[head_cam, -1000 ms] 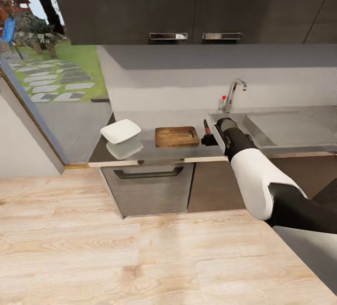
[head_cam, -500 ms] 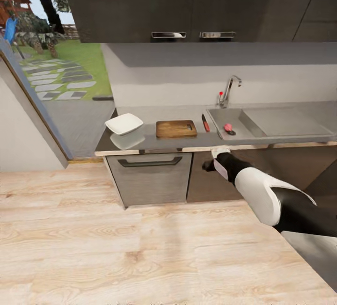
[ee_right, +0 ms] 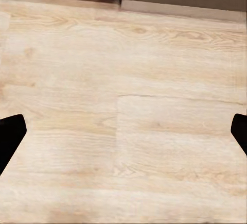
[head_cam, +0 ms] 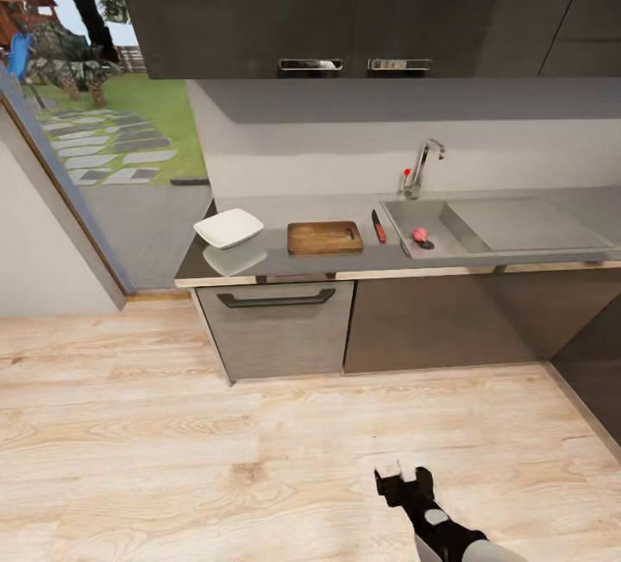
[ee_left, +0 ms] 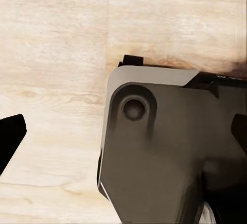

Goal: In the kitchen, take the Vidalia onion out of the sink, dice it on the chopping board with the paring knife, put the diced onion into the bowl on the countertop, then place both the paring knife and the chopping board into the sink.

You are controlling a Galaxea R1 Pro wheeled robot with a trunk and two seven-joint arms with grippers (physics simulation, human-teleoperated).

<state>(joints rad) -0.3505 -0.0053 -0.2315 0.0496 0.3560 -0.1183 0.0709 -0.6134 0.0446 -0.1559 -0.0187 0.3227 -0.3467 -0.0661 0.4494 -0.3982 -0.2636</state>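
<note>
In the head view the pinkish Vidalia onion [head_cam: 420, 234] lies in the steel sink [head_cam: 448, 239], below the chrome tap [head_cam: 422, 167]. The red-handled paring knife [head_cam: 379, 227] rests on the grey countertop [head_cam: 276, 259], between the sink and the brown chopping board [head_cam: 324, 237]. The white bowl [head_cam: 228, 227] stands further left. My right gripper [head_cam: 402, 477] hangs low over the wood floor, far from the counter, open and empty; in its wrist view the right gripper [ee_right: 123, 136] has only floor between the black fingertips [ee_right: 10, 134]. My left gripper [ee_left: 123, 136] is open above a grey part of the robot.
Dark wall cabinets [head_cam: 345, 6] hang above the counter, and dark base cabinets with a drawer handle [head_cam: 276, 298] stand below it. A tall glass door [head_cam: 60, 165] opens onto a garden at the left. Pale wood floor [head_cam: 216, 458] stretches between me and the counter.
My right arm pulled back from the sink's edge and dropped to near the floor. The onion in the sink came into sight. The view shifted slightly at first, then held still.
</note>
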